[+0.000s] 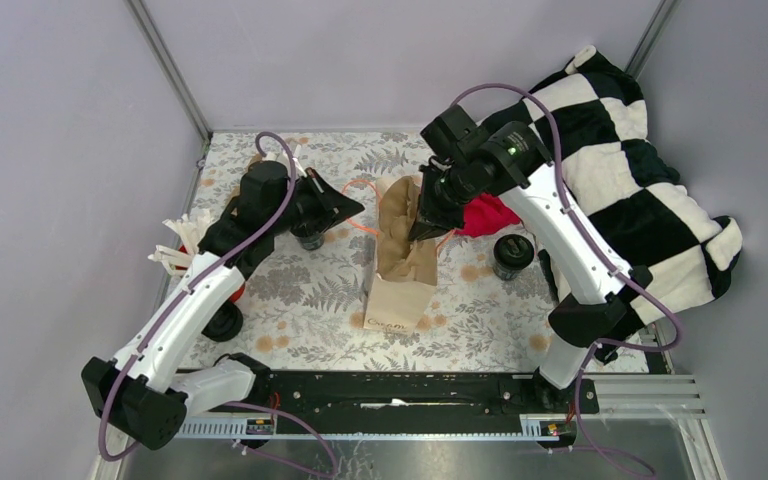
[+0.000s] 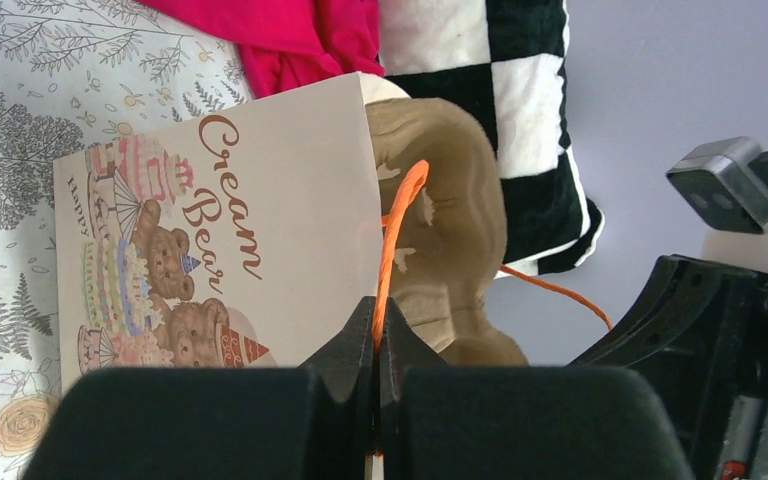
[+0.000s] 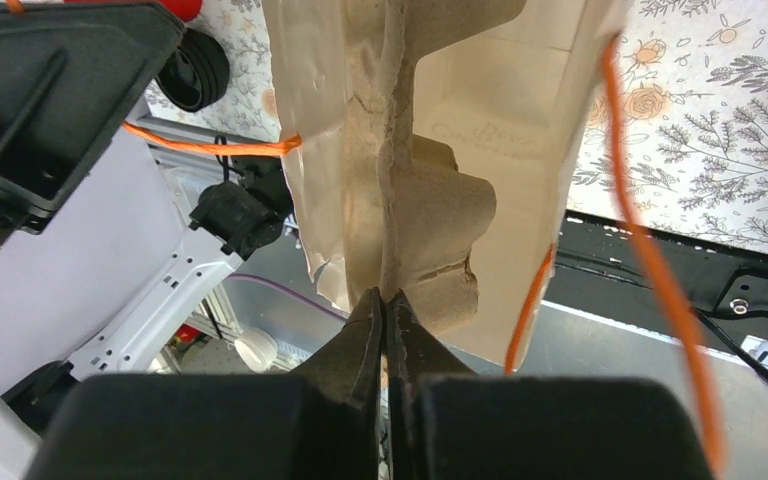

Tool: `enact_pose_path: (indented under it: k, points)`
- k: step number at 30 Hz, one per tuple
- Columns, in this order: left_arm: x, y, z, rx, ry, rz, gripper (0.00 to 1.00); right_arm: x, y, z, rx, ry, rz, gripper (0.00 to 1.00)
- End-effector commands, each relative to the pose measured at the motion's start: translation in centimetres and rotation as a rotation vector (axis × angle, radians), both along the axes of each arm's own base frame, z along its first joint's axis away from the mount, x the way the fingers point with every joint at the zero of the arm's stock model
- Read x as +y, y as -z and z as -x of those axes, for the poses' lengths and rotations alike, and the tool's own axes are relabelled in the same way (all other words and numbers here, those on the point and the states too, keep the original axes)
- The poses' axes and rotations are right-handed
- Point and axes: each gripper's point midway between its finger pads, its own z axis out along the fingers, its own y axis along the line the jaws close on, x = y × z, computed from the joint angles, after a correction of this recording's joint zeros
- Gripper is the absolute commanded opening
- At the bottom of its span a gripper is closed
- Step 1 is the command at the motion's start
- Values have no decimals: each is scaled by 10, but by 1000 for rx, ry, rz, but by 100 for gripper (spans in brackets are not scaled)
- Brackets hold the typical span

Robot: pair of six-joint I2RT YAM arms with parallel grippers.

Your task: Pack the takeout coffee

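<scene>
From above, the paper bag [image 1: 400,295] stands in the middle of the table [image 1: 300,300] with a cardboard tray [image 1: 400,215] poking out of its mouth. Your left gripper [image 1: 345,207] is at the bag's left side and your right gripper [image 1: 426,228] is at the tray's top. The coffee cup [image 1: 512,255] stands upright with its lid on, to the right of the bag toward the table's right edge. It is apart from both grippers, with the right one nearer. A second black cup [image 1: 308,237] sits just below the left gripper (part hidden, so I can't say more about it).

In the left wrist view, the left gripper [image 2: 377,320] is pinched shut on the bag's orange handle [image 2: 400,215]. The bag [image 2: 260,200] and the tray [image 2: 450,200] are beyond it, and the coffee cup does not show.

In the right wrist view, the right gripper [image 3: 385,310] is closed tight on the tray's [image 3: 410,200] upper edge, inside the bag [image 3: 520,110]. The coffee cup does not show here either.

You seem to be settling the tray into the bag before the cup goes in. Pull the handle lightly outward so the mouth gapes, and press the tray straight down. A sideways shove would likely tip the light bag. The cardboard looks soft, so expect it to buckle.
</scene>
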Motion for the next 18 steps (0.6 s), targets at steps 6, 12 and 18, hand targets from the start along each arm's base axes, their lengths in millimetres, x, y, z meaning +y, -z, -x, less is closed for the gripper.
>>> enact_pose_path:
  k: [6, 12, 18]
  points:
    - [5, -21, 7, -57, -11, 77, 0, 10, 12, -13, -135, -6, 67, 0]
    - [11, -14, 10, -45, -21, 73, 0, 19, 25, -22, -197, 13, 27, 0]
    - [15, -11, 12, -44, -25, 77, 0, 28, 32, -22, -227, -7, -47, 0]
